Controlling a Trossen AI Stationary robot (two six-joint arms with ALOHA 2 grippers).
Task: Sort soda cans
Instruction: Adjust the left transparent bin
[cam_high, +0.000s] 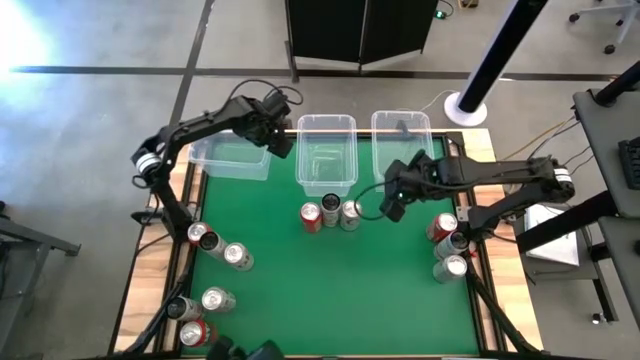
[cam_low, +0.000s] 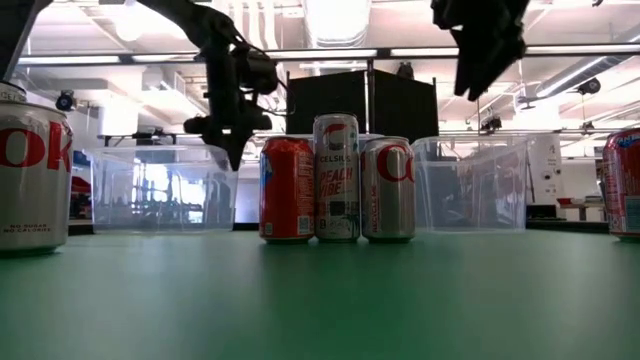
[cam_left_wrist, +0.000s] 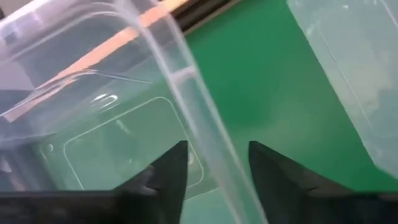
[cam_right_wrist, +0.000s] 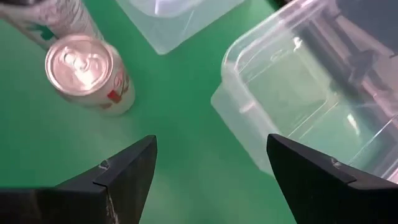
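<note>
the green table (cam_high: 330, 290) carries three clear plastic bins along its far edge: the left bin (cam_high: 232, 158), the middle bin (cam_high: 327, 150) and the right bin (cam_high: 401, 140). the left gripper (cam_high: 281, 140) hangs over the near-right corner of the left bin, its fingers (cam_left_wrist: 168, 171) spread a little to either side of that bin's wall and holding nothing. the right gripper (cam_high: 393, 205) hovers above bare table just in front of the right bin, released and wide apart, empty. the soda cans stand in groups: three upright in a touching row (cam_high: 330, 213) just in front of the middle bin, a red can (cam_low: 287, 188), a tall white-and-silver can (cam_low: 336, 177) and a silver can (cam_low: 388, 189); the silver one (cam_right_wrist: 90, 74) is nearest the right gripper. two more (cam_high: 220, 246) sit near the left edge, three (cam_high: 200, 315) at the near-left corner, and three (cam_high: 448, 247) by the right edge.
</note>
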